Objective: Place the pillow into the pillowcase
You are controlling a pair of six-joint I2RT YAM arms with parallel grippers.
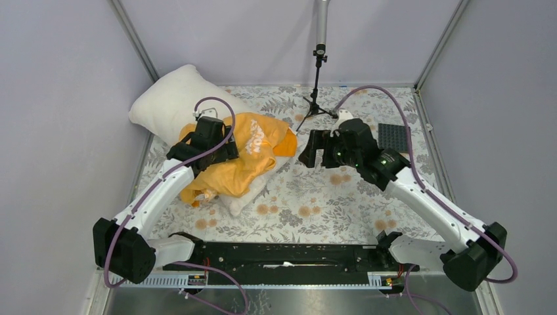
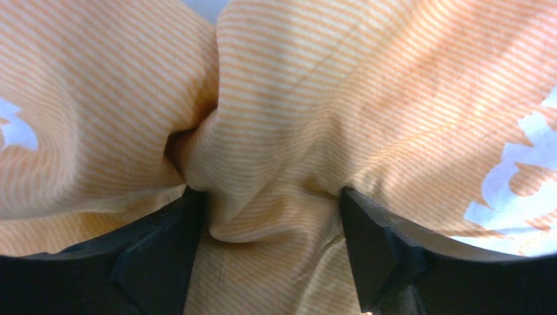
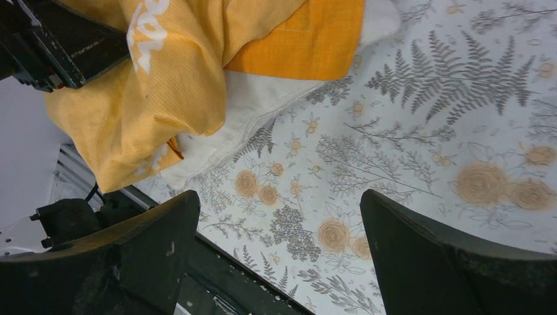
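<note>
Light is soft and even, coming from above; on the table (image 1: pixel 309 197) my arms (image 1: pixel 157 197) give only weak shadows. Close to my left fingers (image 2: pixel 151 256) the pillowcase (image 2: pixel 282 98) is bright, a little blurred, its white print glaring. My right fingers (image 3: pixel 131 256) look dark and unsharp.

Top camera: fixed high behind the mounting rail (image 1: pixel 282 254), looking down and forward, far off; pillowcase (image 1: pixel 240 154) left of centre.

Left wrist camera: hard up against the pillowcase, striped cloth filling the frame, left fingers (image 2: pixel 151 256) along the bottom edge.

Right wrist camera: off to the pillowcase's right, fairly near, looking down on the flowered tablecloth (image 3: pixel 407 151); pillowcase at upper left, right fingers (image 3: pixel 131 256) low in frame.

All three share the pillowcase; top and right wrist share the tablecloth.
</note>
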